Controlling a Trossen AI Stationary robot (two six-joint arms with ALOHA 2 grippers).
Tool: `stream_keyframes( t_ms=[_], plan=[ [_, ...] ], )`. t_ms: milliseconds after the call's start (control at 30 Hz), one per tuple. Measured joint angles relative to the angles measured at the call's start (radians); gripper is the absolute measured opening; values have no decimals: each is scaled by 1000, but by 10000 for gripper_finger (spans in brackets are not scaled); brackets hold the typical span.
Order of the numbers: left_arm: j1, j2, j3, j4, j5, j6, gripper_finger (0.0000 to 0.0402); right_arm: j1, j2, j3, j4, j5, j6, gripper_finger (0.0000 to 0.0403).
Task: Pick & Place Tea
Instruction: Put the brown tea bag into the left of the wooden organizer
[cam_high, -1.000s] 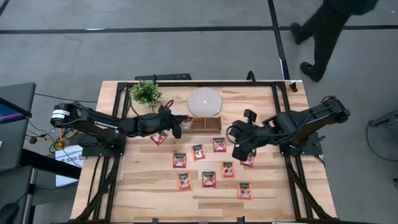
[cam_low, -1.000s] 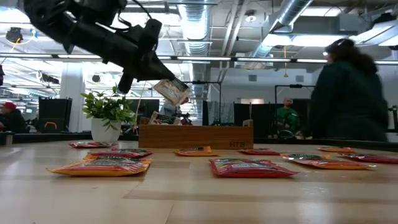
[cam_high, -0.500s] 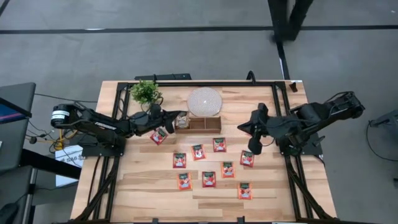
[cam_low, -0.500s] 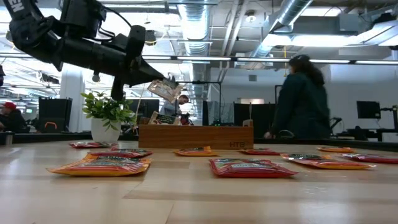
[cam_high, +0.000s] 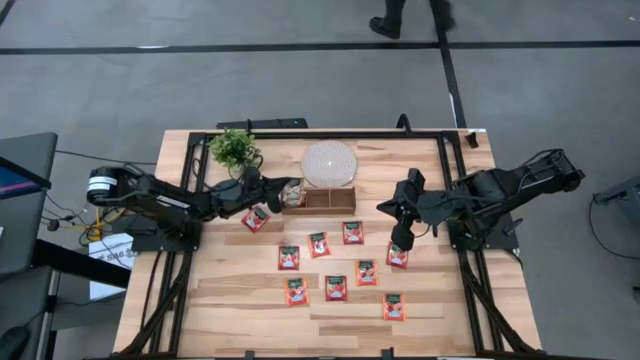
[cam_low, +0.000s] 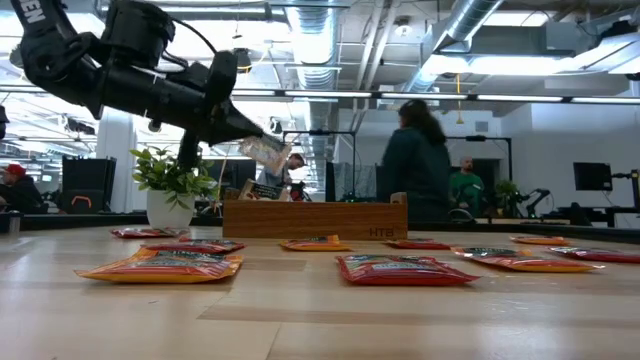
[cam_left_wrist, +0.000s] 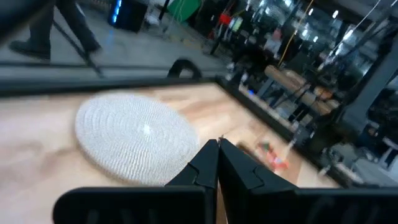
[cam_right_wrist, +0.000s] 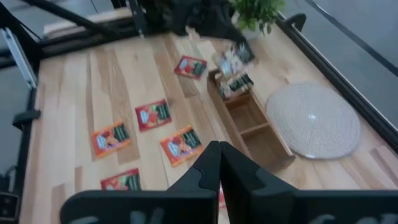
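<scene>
The left gripper (cam_high: 280, 192) is clenched on a pale tea sachet (cam_low: 264, 153), held tilted in the air just above the left compartment of the wooden tray (cam_high: 335, 199), which lies toward 3 o'clock. The right gripper (cam_high: 398, 238), fingers pressed together, hovers over a red sachet (cam_high: 397, 258) lying on the surface (cam_high: 250, 300).

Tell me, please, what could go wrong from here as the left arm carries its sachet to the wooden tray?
The left hand pinches a pale sachet by one edge, tilted, above the wooden tray's end compartment; it could slip out or land on the sachets already standing there and tip over the wall. The right hand hangs closed above a red sachet; unless it opens first, a descent could push that sachet aside.
</scene>
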Motion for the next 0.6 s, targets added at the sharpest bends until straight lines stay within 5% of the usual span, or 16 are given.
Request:
stream_keyframes(
  t_ms=[600],
  plan=[
    [-1, 105, 0, 202, 51, 17, 0, 1, -2, 0, 15, -3, 8, 0]
  ],
)
